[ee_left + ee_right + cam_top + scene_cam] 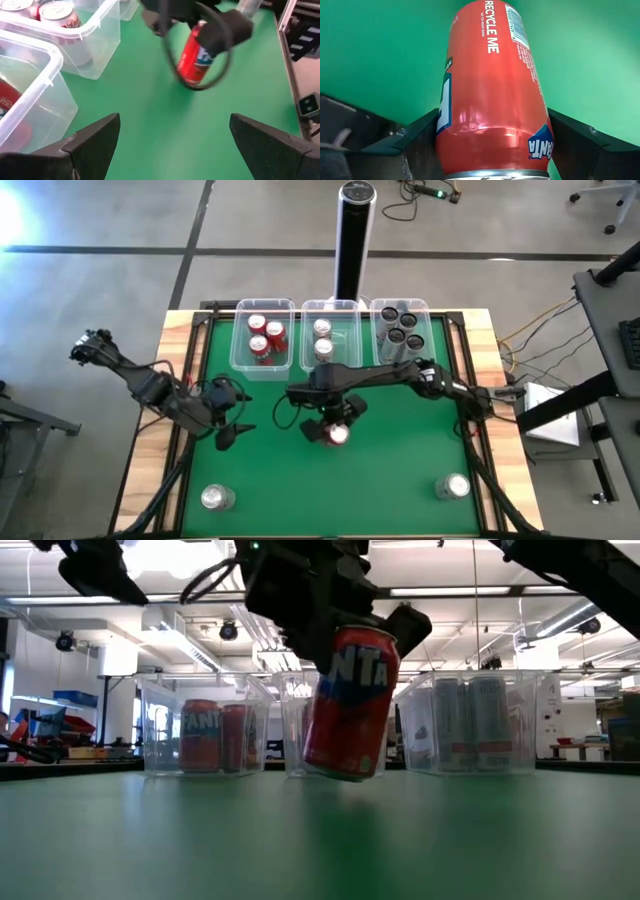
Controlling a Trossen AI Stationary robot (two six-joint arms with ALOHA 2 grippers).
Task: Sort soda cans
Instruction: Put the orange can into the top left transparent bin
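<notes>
While my right end effector [338,427] clamps a red soda can [337,434], tilted, just clear of the green worktop [400,470] at its centre; left end effector [226,420] at nine o'clock, fingers spread wide, empty.

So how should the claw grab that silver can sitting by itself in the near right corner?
Probably from straight above, pinching the round sides of the silver can just under its top. It stands upright on the green mat with open space all around.
</notes>
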